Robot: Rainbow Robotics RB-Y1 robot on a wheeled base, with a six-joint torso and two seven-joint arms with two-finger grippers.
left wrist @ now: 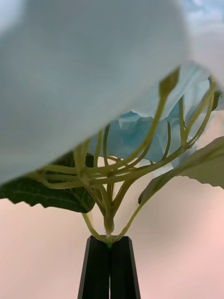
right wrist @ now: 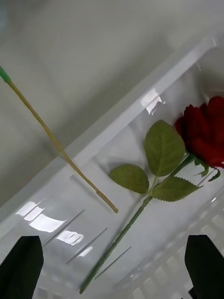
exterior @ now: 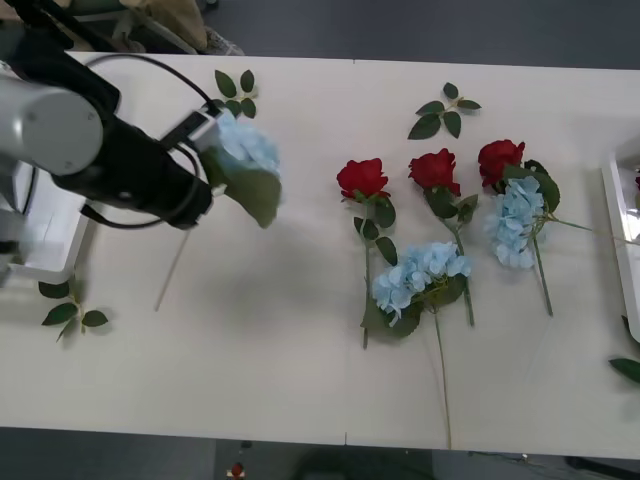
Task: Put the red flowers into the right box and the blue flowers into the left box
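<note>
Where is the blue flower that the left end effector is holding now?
In the front view, the held blue flower hangs above the table's left part, clamped in the left end effector, right of the left box.

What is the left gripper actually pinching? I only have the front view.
Observer: The left gripper has its fingers shut on the blue flower, gripping the stem just below where it branches under the head.
Operator: And the right side? The front view cuts that box off.
Observer: The right gripper hangs open over the right box, and one red rose lies inside it.
</note>
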